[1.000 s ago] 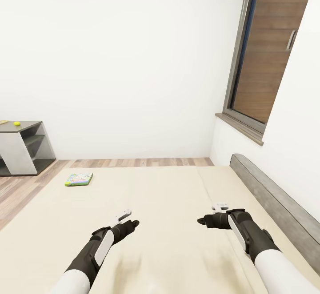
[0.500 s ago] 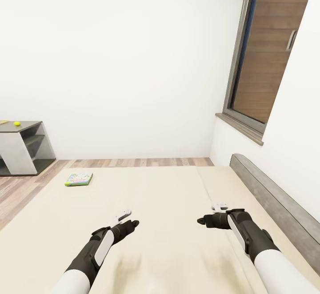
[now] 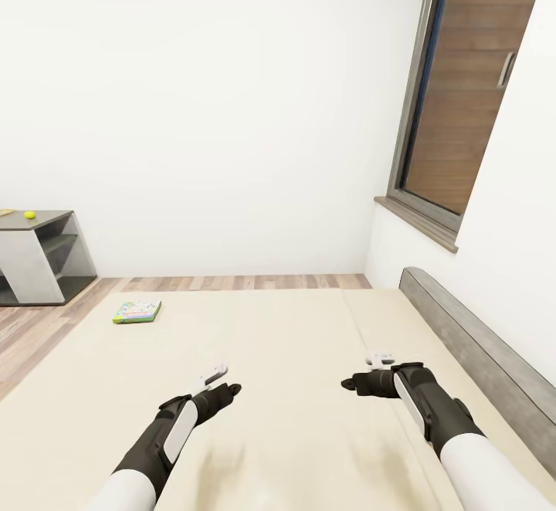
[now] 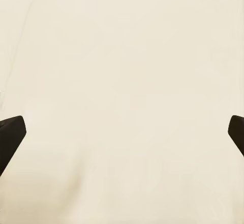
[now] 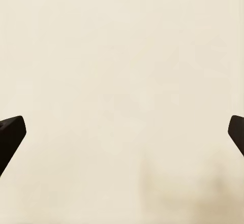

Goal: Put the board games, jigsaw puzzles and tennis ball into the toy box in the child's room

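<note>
since the robot is parked at the bed [image 3: 309, 357] with both arms held low over the cream cover, the whole next move comes down to where the board game [image 3: 137, 311] sits relative to the grippers. it's the white and green box, lying flat near the bed's far left corner, ahead of and to the left of the left gripper [image 3: 224, 382], well apart from it, and even further from the right gripper [image 3: 361, 377]. so the left arm looks like the obvious pick, though the base probably has to shift closer first, just a guess. the box's long axis runs roughly across the bed, side to side in the head view.

in the left wrist view the left gripper [image 4: 122, 132] has its 2 dark fingertips [image 4: 11, 132] spread out at the far edges of the picture with nothing but plain bed cover between them, so it's wide apart and carrying nothing. same story for the right gripper [image 5: 122, 132]: fingertips [image 5: 11, 132] spread, bare cover between, nothing held.

off at the far left, the tennis ball [image 3: 29, 214] sits on top of the table [image 3: 46, 221], well away from either arm.
</note>
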You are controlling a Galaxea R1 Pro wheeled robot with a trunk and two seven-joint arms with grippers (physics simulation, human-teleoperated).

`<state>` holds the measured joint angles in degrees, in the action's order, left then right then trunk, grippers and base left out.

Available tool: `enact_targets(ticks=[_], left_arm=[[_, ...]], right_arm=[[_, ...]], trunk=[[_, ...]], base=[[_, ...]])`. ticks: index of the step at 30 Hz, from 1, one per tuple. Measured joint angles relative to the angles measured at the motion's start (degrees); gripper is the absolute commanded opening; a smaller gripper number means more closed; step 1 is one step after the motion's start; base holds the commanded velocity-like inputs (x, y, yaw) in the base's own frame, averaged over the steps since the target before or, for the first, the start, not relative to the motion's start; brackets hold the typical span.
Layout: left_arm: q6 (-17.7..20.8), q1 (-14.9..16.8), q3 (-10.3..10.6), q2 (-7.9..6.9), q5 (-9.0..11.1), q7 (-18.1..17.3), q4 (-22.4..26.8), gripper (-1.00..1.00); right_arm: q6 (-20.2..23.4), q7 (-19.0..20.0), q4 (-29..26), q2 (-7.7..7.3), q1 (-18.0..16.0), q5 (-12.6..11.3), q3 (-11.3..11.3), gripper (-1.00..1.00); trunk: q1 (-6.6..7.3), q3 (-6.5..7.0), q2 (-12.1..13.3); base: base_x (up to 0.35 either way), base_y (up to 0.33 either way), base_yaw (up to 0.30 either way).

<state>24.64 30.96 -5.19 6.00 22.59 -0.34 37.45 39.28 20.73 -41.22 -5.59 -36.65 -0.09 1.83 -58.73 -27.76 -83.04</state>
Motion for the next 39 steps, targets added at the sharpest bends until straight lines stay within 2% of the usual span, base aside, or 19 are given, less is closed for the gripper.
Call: enact_targets(ticks=[28, 39], left_arm=[[0.00, -0.04, -0.02, -0.01, 0.00, 0.02, 0.00, 1.00], [0.01, -0.05, -0.04, -0.01, 0.00, 0.03, 0.02, 1.00]], right_arm=[[0.00, -0.07, -0.02, 0.03, 0.00, 0.06, 0.01, 1.00], [0.01, -0.02, -0.07, 0.03, -0.03, 0.03, 0.02, 1.00]], trunk=[[0.00, 0.00, 0.00], [0.00, -0.08, 0.00]], base=[[0.000, 0.000, 0.001], [0.000, 0.000, 0.124]])
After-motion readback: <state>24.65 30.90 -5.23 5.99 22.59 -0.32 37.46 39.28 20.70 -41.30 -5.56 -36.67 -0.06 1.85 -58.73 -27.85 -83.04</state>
